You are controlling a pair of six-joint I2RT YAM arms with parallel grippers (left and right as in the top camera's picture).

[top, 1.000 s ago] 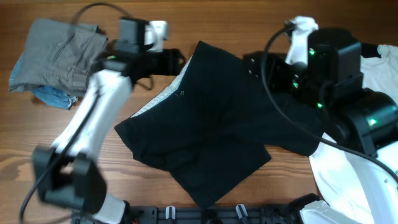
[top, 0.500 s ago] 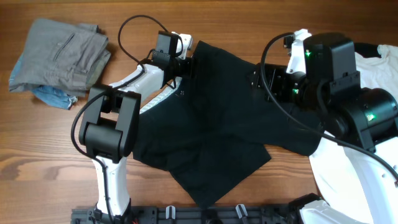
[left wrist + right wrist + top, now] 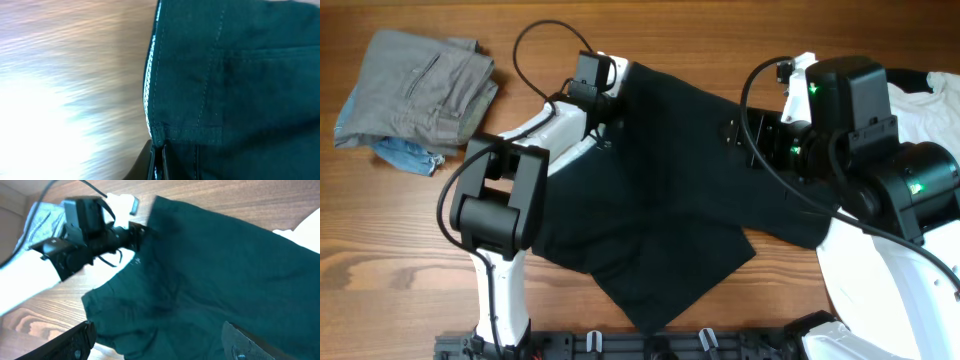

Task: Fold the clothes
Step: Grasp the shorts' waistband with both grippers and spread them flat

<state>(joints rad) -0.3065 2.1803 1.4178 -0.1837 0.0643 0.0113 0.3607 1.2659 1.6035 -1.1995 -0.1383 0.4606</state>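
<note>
The black shorts (image 3: 670,190) lie spread across the middle of the table, legs pointing toward the front edge. My left gripper (image 3: 618,97) is at their back left corner. In the left wrist view its jaws (image 3: 159,162) are shut on the waistband corner of the shorts (image 3: 240,75), where a thin pale speckled edge (image 3: 148,85) shows. My right gripper (image 3: 730,128) hovers over the back right part of the shorts. It stands open (image 3: 160,345), its fingers (image 3: 75,340) wide apart above the dark cloth (image 3: 215,275), holding nothing.
Folded grey trousers (image 3: 415,85) with a blue cloth (image 3: 405,152) under them lie at the back left. A large white T-shirt (image 3: 870,290) lies at the right, partly under the right arm. Bare wood runs along the front left.
The left arm came down to the shorts' waistband corner and its jaws closed on it. The right gripper stayed over the shorts and narrowed slightly.
</note>
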